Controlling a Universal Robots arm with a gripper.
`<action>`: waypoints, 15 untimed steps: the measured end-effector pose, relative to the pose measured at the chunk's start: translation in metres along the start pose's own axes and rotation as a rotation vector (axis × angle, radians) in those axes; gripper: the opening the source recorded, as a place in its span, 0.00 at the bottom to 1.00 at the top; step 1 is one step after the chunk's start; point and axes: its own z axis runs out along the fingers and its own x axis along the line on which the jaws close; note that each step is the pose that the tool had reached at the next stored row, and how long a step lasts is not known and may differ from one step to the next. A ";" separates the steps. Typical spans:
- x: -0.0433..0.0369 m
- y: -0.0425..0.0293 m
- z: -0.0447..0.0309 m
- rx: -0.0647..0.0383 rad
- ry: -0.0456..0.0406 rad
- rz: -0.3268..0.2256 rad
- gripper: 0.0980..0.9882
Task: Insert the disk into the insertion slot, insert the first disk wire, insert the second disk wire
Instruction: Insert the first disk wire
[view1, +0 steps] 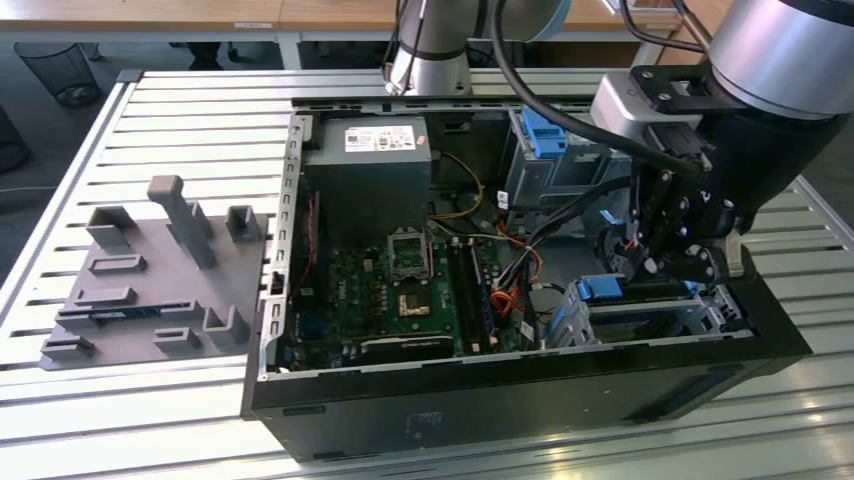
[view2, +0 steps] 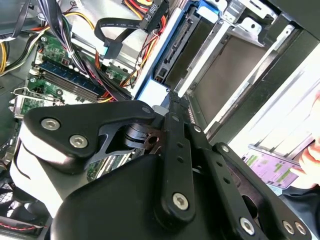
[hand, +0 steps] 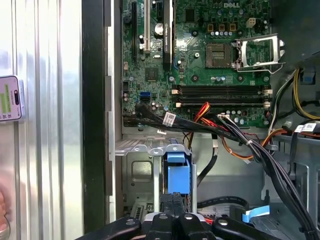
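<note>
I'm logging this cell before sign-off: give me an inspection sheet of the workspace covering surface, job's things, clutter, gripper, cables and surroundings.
Surface: white slatted metal table carrying an open black computer case.
Job's things: flat hard drive in a bright blue plastic caddy sits in the mouth of the low silver perforated drive cage; wire connections cannot be told.
Clutter: grey fixture plate with upright holders at the exterior view's left; a phone beside the case.
Gripper: black gripper inside the case, close to the caddy's end.
Cables: black, red and orange cable bundle between the green motherboard and the cage.
Surroundings: black mesh bin beyond the table; a hand near the phone.
</note>
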 end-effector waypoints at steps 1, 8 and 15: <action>0.0000 0.0000 -0.0006 0.000 0.0000 0.000 0.01; 0.0000 -0.0001 -0.0063 0.000 0.0000 0.000 0.01; 0.0000 -0.0009 -0.0089 0.000 0.0000 0.000 0.01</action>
